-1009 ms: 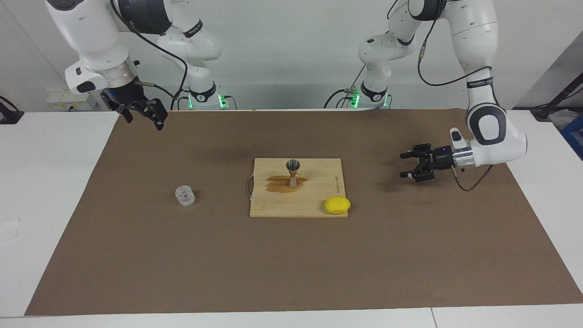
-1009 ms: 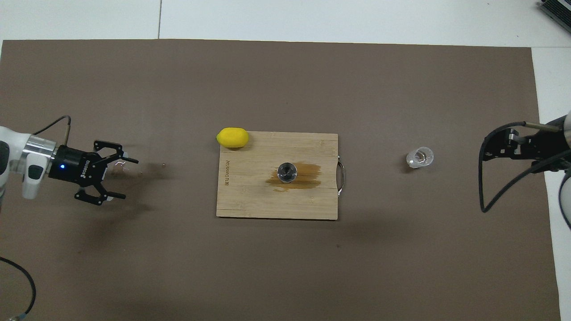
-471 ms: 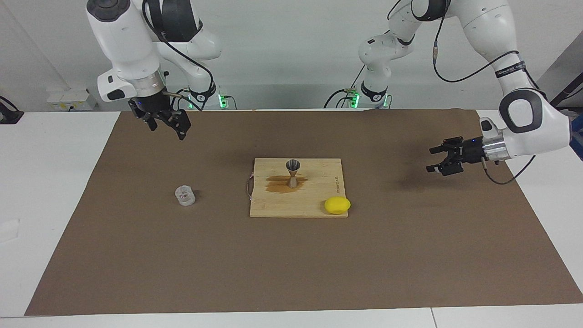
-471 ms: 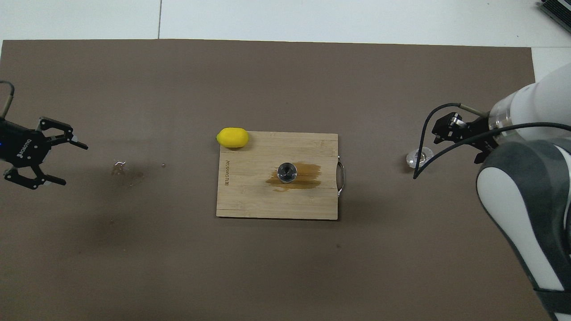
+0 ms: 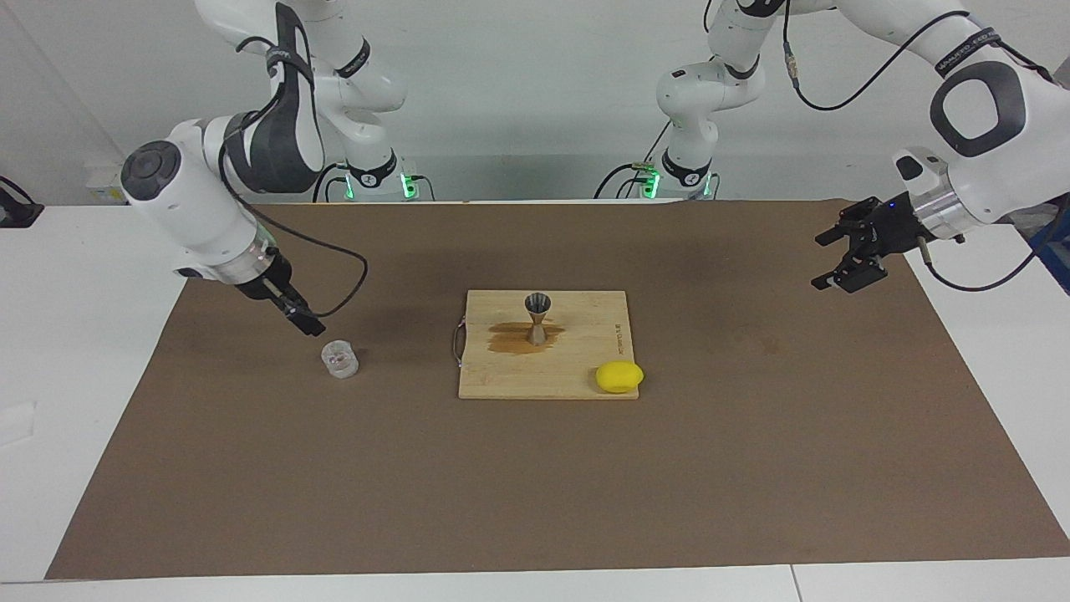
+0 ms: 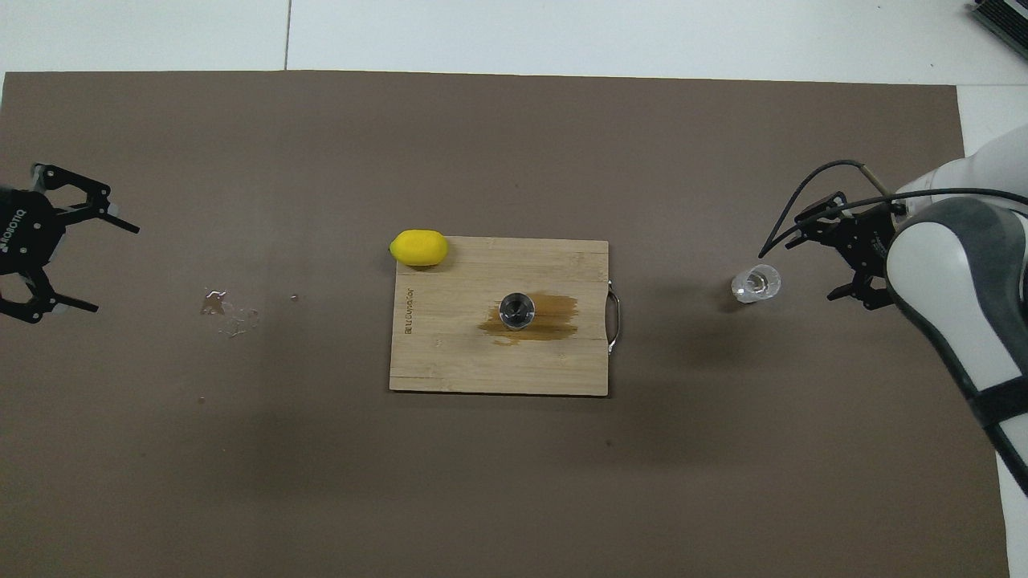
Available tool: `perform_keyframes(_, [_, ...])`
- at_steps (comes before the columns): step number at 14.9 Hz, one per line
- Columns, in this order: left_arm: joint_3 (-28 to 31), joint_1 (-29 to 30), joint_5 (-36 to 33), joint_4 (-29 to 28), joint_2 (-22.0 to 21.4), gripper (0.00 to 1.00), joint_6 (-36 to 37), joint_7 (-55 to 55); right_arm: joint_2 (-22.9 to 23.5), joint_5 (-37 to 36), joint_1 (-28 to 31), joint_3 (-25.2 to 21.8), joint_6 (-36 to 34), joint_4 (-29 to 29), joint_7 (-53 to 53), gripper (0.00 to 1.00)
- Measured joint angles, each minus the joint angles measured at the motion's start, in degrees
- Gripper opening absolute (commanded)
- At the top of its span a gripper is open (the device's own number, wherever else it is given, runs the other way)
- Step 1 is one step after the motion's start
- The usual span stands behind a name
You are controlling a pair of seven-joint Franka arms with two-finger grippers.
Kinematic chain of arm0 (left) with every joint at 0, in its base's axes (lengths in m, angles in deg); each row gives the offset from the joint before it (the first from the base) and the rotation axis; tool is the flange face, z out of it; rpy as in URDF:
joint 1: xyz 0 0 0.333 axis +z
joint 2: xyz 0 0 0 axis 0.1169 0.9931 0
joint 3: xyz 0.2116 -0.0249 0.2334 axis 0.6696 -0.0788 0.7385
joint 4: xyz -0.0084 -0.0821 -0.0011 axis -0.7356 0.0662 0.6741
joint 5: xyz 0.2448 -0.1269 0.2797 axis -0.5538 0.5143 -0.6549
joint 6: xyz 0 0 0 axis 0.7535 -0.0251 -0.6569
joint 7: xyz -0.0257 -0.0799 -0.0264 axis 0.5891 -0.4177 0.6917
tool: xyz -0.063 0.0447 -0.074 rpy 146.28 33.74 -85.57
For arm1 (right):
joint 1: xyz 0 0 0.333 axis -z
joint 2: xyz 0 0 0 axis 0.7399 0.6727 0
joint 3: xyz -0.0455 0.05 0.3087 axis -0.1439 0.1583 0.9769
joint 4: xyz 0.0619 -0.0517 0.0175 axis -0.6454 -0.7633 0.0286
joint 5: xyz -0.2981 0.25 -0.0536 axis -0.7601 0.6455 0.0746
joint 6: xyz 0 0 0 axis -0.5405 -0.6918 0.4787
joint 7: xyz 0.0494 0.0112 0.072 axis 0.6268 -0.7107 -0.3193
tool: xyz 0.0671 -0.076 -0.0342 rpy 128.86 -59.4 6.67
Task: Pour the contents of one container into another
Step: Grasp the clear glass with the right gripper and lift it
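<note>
The clear squat cup (image 5: 340,360) stands on the brown mat toward the right arm's end; it also shows in the overhead view (image 6: 756,283). The silvery hourglass jigger (image 5: 537,318) stands upright on the wooden board, on a brown wet stain, and shows from above in the overhead view (image 6: 516,311). My right gripper (image 5: 311,326) is well above the mat near the cup, close to it but apart; in the overhead view (image 6: 815,269) its fingers stand open and empty. My left gripper (image 5: 838,261) is open and empty, raised over the mat at the left arm's end (image 6: 112,269).
A wooden cutting board (image 5: 585,334) lies mid-table, its metal handle (image 6: 614,321) toward the cup. A yellow lemon (image 5: 619,377) rests at the board's corner away from the robots (image 6: 418,247). Small wet spots (image 6: 229,309) mark the mat near the left gripper.
The right arm swung down and in from the mat's corner near its base to above the mat near the cup. The left gripper rose and drew back toward its end of the table.
</note>
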State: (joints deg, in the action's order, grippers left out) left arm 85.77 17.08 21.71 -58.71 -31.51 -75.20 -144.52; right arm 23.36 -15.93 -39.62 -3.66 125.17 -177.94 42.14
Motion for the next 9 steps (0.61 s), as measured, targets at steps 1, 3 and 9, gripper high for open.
perform_keyframes(1, [-0.01,-0.48,-1.33,1.08,-0.13,1.00,0.20,3.13,1.20,1.93,1.39,-0.03,1.66,-0.61,0.20,0.93])
perform_keyframes(3, [0.01,-0.90,-2.94,2.36,-0.81,1.00,0.23,9.42,3.09,5.77,3.35,-0.09,4.67,-2.13,0.30,0.94])
perform_keyframes(9, [0.21,-0.95,-7.45,2.64,-3.51,1.00,-0.10,44.40,9.14,18.78,6.32,-0.12,7.40,-4.40,1.18,1.00])
